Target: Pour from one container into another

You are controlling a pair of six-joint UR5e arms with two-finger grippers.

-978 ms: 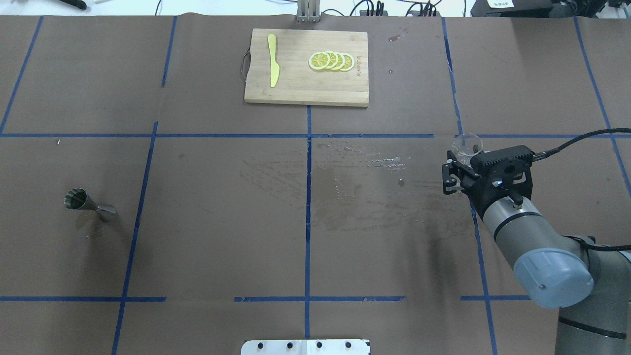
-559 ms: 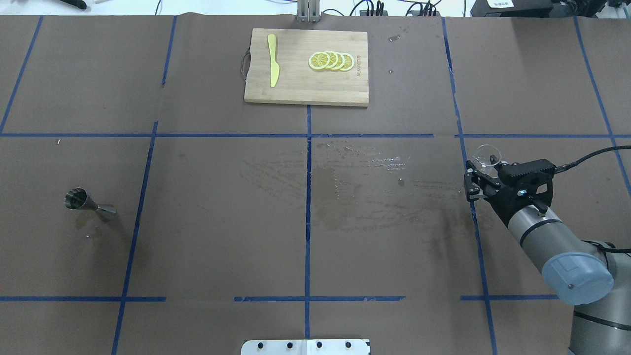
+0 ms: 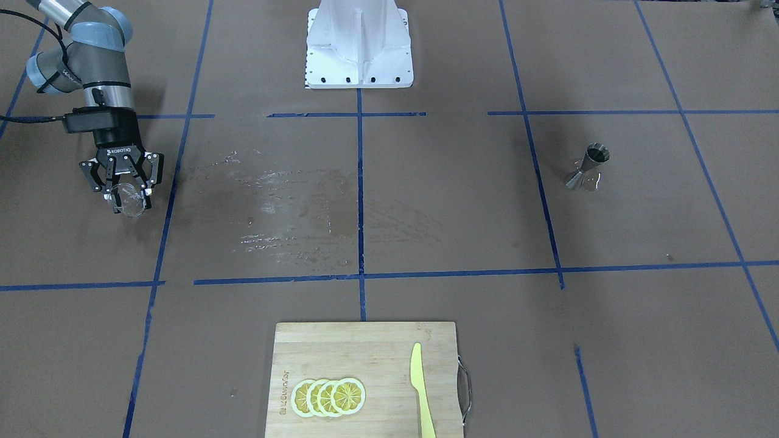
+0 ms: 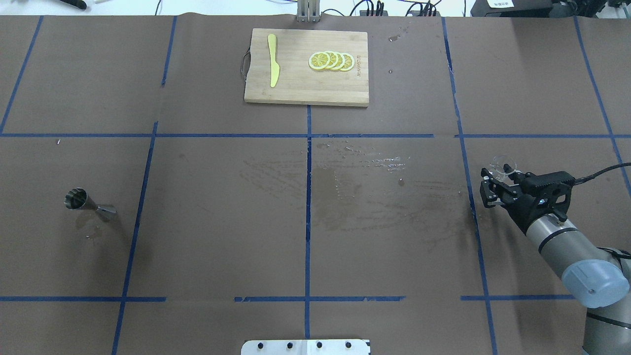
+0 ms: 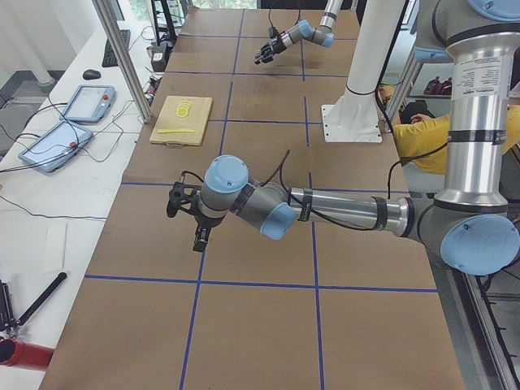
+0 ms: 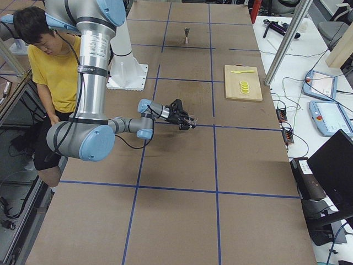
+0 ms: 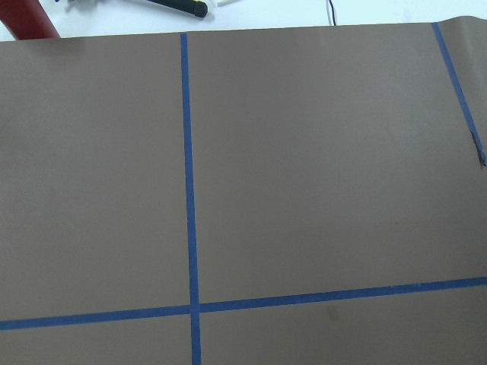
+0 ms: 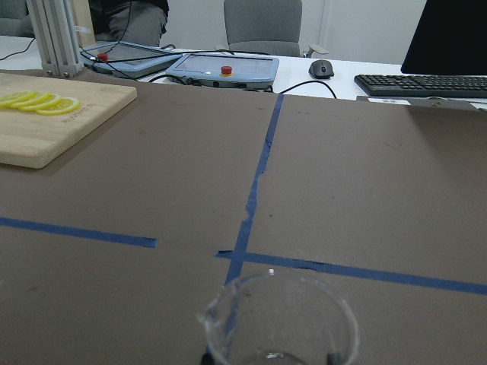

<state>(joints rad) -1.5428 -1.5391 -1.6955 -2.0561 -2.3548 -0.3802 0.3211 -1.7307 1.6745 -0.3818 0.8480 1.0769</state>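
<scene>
Since a second ago, the right gripper (image 4: pixel 496 179) has been drawn rightward and nearer the robot, with the small clear glass measuring cup (image 4: pixel 504 164) clamped between its fingers; the shiny hourglass-shaped steel jigger (image 4: pixel 88 203) is seen upright, well apart. From the front, "ROBOTIQ" is read on that gripper. From the left end, the left gripper (image 5: pixel 185 213) is seen to be open.

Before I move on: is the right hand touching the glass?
Touching. The right wrist view shows the right hand's dark fingers pressed against both sides of the glass.
</scene>
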